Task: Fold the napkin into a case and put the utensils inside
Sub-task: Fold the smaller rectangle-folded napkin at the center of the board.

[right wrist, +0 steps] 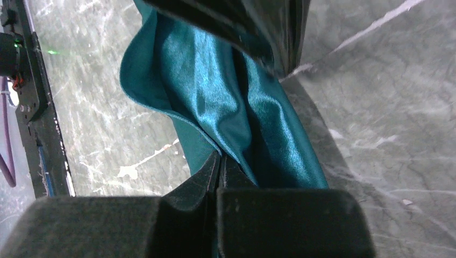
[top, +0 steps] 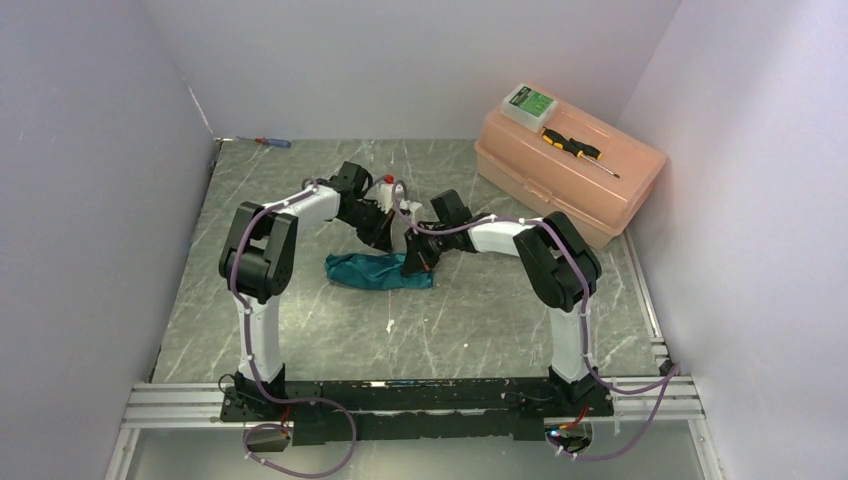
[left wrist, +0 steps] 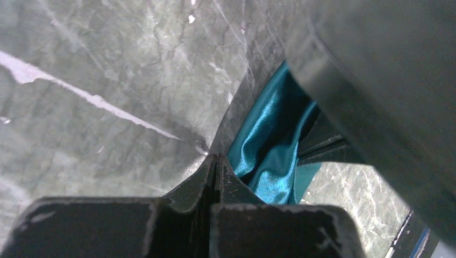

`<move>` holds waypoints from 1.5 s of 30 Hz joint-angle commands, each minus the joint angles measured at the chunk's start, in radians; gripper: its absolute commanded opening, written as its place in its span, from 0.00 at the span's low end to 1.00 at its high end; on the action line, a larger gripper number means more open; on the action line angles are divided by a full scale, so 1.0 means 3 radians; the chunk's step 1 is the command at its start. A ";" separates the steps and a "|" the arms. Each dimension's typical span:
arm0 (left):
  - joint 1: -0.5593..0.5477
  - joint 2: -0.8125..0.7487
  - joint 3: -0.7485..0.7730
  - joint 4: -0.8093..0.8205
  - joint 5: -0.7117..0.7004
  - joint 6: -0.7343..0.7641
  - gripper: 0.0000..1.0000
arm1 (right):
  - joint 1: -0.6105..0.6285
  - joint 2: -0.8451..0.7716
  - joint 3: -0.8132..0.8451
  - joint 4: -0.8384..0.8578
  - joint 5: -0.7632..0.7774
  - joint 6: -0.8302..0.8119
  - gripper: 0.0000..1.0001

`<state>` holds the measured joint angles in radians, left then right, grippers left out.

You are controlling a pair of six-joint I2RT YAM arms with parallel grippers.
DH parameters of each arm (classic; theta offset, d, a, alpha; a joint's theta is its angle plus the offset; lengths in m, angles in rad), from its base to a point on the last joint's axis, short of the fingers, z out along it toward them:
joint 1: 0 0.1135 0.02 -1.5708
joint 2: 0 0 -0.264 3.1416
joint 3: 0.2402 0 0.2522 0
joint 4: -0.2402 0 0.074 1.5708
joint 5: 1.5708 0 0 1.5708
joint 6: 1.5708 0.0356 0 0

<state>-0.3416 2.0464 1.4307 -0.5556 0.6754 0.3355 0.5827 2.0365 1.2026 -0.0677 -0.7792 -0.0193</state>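
At mid-worktop, between the arms: the napkin (top: 378, 271), teal and glossy, sits as a rumpled oblong bundle on the worktop (top: 300, 320); not yet a flat case.
Left pincer (left wrist: 215, 161): jaws pressed together. Cloth comes straight off the tip, so a hem seems pinched, though the bite itself is hidden.
Right pincer (right wrist: 219, 157): jaws closed on a fold of the napkin. Cloth drapes away from the tip in long soft ridges.
Utensils: none made out in any view.
Handling (judgement): light, limp, satin-slick. It holds no shape of its own, will sag between two grips and may slide out of a shallow pinch. Layers are likely to slip over one another when a fold is laid.
Where to hold (judgement): hems or corners, one per pincer, far enough apart to keep the edge taut. Bite deep into the hem, not on a glossy bulge mid-cloth.
Risk (judgement): catching two layers at once would spoil the pocket mouth.
Far right corner: peach toolbox (top: 570, 170) with a yellow-and-black screwdriver (top: 575, 148) on its lid; not task items.
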 commanded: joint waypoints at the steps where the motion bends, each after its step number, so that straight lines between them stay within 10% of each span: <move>1: -0.0046 0.0084 -0.0011 0.0069 -0.0047 0.0146 0.03 | -0.0018 -0.0004 0.0237 -0.0009 -0.0078 -0.0021 0.00; 14: -0.0145 0.0087 -0.0070 -0.0039 -0.0212 0.0156 0.03 | -0.0151 0.0194 0.0394 0.0128 -0.0140 0.0254 0.00; 28: -0.0133 0.0014 -0.0159 -0.0070 -0.0262 0.0096 0.03 | -0.0276 0.0009 -0.0142 0.1506 -0.0199 0.1164 0.00; 45: -0.0034 -0.0128 0.0178 -0.0155 -0.0492 0.0064 0.03 | -0.0253 0.0547 0.0489 -0.0485 -0.0038 0.0323 0.00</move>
<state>-0.3676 2.0579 1.4200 -0.5629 0.5865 0.3424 0.5030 2.1700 1.3640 -0.0742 -0.8288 0.1257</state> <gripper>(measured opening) 0.033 0.013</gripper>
